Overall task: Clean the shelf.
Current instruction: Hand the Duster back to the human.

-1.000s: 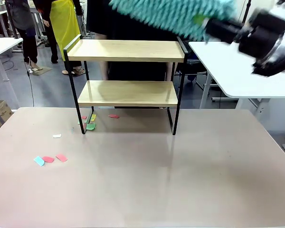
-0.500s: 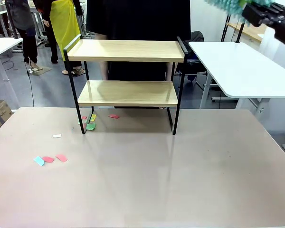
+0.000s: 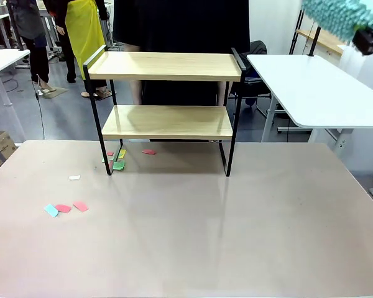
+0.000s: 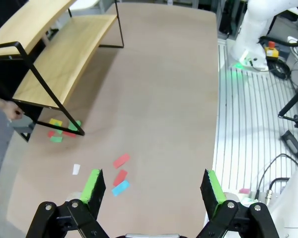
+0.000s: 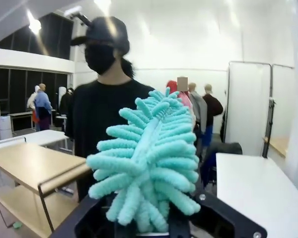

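Observation:
The shelf (image 3: 165, 66) stands at the table's far side, two light wooden boards in a black frame, both boards bare; it also lies at the upper left of the left wrist view (image 4: 64, 54) and low left of the right wrist view (image 5: 30, 166). A fluffy teal duster (image 3: 342, 15) hangs high at the top right, well clear of the shelf. My right gripper (image 5: 151, 225) is shut on the duster (image 5: 149, 158) at its base. My left gripper (image 4: 153, 187) hovers open above the table's near left, nothing between its green pads (image 4: 93, 186).
Coloured paper scraps (image 3: 65, 208) lie on the table at the left, more (image 3: 118, 162) sit by the shelf's left foot. A person in black (image 3: 180, 25) stands right behind the shelf. A white table (image 3: 317, 93) stands at the right.
My right gripper has swung the duster away from above the shelf's top board, rightward to the upper right corner. The shelf and scraps have not moved.

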